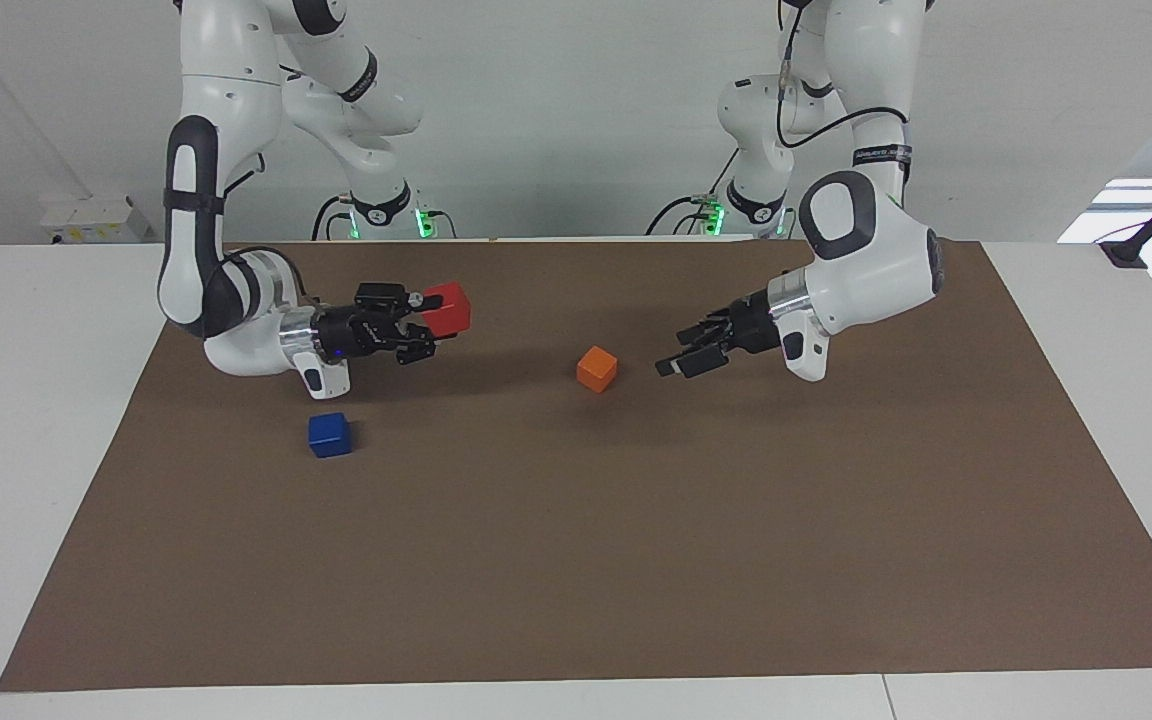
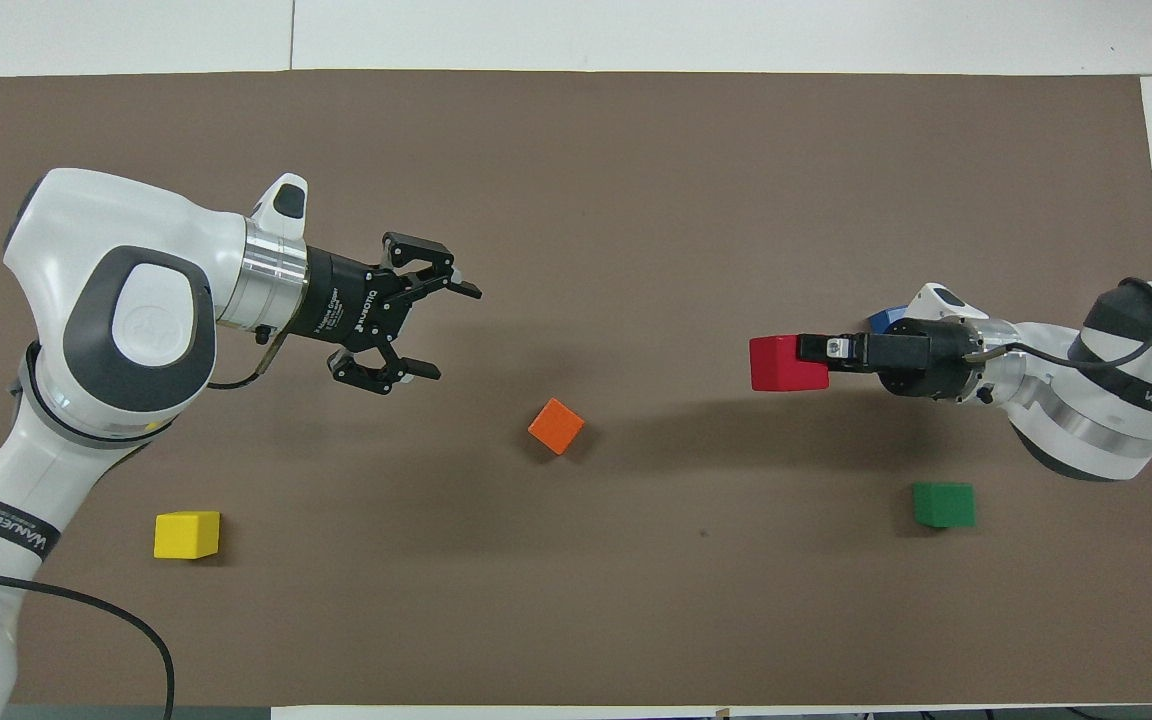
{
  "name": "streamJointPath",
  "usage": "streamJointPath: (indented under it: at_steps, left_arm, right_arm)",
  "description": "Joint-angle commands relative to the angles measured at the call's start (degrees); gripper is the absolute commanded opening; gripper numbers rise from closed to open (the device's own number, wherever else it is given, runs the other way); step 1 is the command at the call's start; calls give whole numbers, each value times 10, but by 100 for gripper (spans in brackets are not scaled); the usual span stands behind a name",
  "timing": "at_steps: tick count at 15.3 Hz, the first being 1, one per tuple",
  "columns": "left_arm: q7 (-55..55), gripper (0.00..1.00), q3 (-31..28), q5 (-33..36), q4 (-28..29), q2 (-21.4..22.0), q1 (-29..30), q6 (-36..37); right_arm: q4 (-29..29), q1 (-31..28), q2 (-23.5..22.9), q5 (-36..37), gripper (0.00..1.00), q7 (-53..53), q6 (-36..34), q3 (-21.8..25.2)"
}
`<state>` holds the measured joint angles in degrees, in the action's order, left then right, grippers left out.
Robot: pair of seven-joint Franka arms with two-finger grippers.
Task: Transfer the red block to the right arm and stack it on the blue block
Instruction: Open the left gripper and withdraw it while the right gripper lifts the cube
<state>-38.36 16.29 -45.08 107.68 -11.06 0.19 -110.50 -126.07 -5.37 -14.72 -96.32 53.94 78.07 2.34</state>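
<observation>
Red block [image 1: 446, 306] sits clamped in my right gripper [image 1: 420, 322], held up over the brown mat [image 1: 636, 520] near the blue block [image 1: 329, 434]; my left gripper [image 2: 432, 330] hangs empty, fingers spread wide, near the orange cube [image 1: 597, 368]

A glossy red block [image 1: 447, 306] is seen, along with a dark blue block [image 1: 329, 435], an orange cube [image 1: 597, 369], a yellow cube [image 2: 187, 534] and a green cube [image 2: 944, 504]. The mat [image 1: 576, 560] is plain brown, the tabletop [image 1: 26, 400] white, both arms white with black hands.
</observation>
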Motion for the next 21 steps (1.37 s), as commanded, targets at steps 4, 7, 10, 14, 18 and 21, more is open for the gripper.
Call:
streamJointPath:
  at_steps: [4,7,10,14,18,21]
  left_arm:
    - [143,100,3,226,-28,5,18,56]
    - [174,100,-1,316,-29,10,24,56]
    - [175,100,0,445,-43,17,19,74]
    - [182,100,-6,489,-63,61,45,112]
    - [286,100,-10,487,-53,90,61,117]
    - [283,100,-10,486,-50,92,69,123]
  right_arm:
    - [20,5,107,10,0,-175,153,-7]
    - [55,18,117,59,0,-245,204,-7]
    - [99,28,131,146,0,-330,269,-7]
    - [143,28,137,296,0,-384,310,-5]
    - [211,13,137,492,0,-432,311,-1]
    - [239,12,139,622,0,-463,308,1]
